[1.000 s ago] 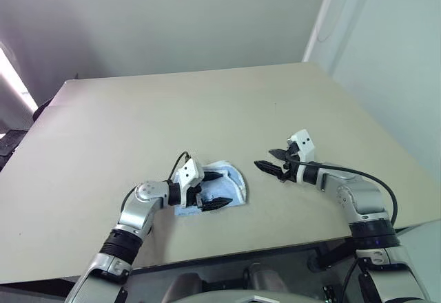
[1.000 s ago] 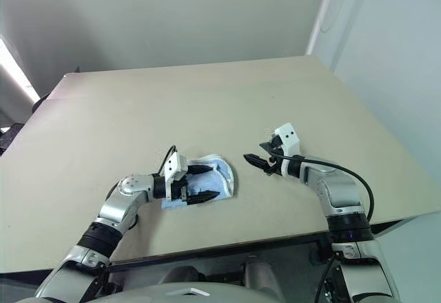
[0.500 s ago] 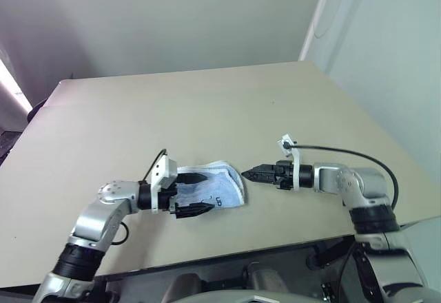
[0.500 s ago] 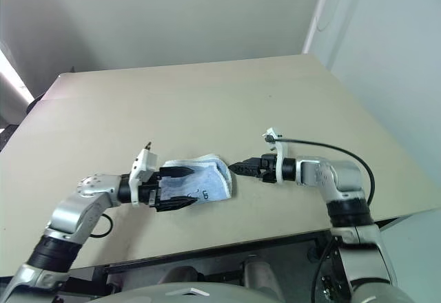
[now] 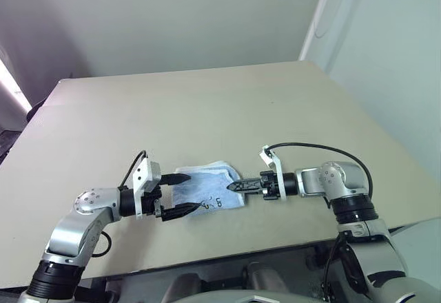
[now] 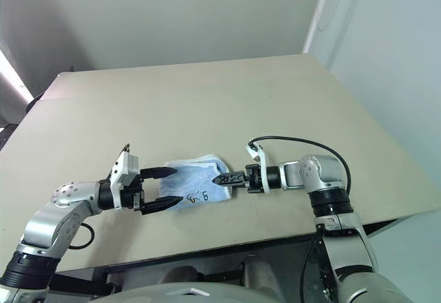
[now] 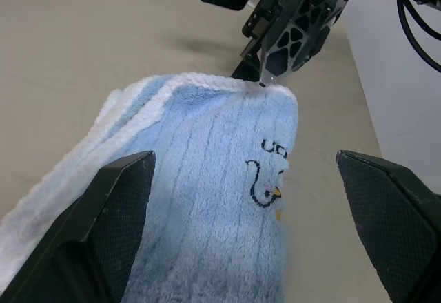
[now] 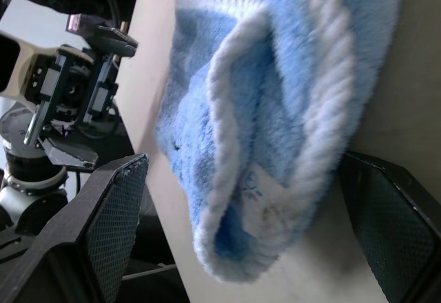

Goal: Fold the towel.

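Small light blue terry towel (image 5: 207, 187), white-hemmed: lies doubled near tabletop's (image 5: 207, 110) front edge; fold apparently largely done. Left gripper (image 5: 180, 194), right gripper (image 5: 236, 186): jaws released, flanking it.

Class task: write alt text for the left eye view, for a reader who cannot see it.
A light blue towel lies folded on a tan table, flanked by two open robot grippers: the left gripper at one end, the right gripper at the other.
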